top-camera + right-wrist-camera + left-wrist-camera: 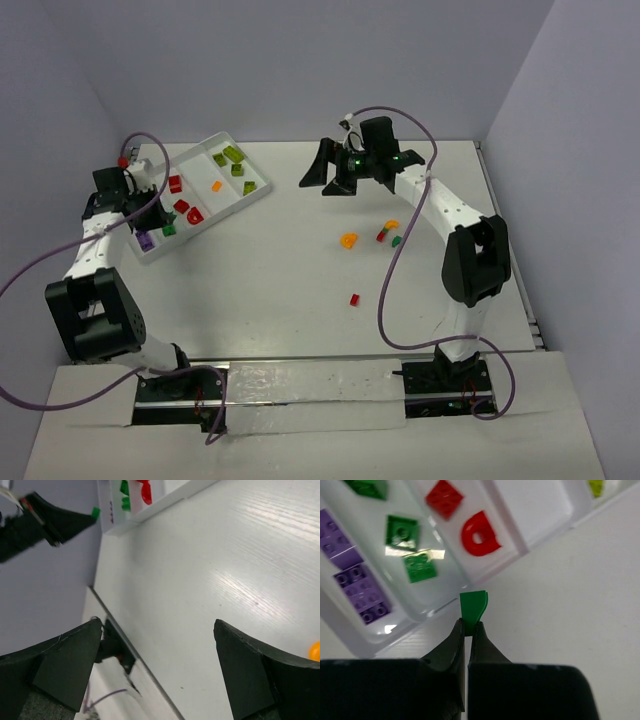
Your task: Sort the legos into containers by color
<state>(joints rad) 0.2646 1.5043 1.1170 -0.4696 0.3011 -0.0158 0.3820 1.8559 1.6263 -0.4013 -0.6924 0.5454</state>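
Pinching a green brick [473, 605] by its lower edge, the left gripper [468, 625] has its jaws closed tight on that one piece. The brick stands straight out of the fingertips with its long axis in line with the fingers. It points at the wall of the tray [200, 165], just outside it by the green and red compartments.

The white tray lies by the table's [300, 290] far-left corner. Its long axis runs diagonally from near-left to far-right, and its compartments sit side by side along that axis. From the far-right end the top view shows:
- four lime bricks [232, 154]
- one orange brick [217, 186]
- three red bricks [181, 206]

The left wrist view shows three green bricks in the tray [402, 531], one of them cut off by the picture's edge. It also shows two purple bricks [362, 592] lying end to end along their compartment at the near-left end.

Six pieces lie loose on the table, toward its right side:
- a loose orange piece [348, 240]
- a second orange piece [391, 224]
- a small red brick [381, 236] touching or just beside a small green brick [396, 241]
- a second green piece
- a lone red brick [354, 299], nearer the arms and apart from the others

The right gripper [157, 630] hangs over the far middle of the table with its jaws spread wide and nothing between them.
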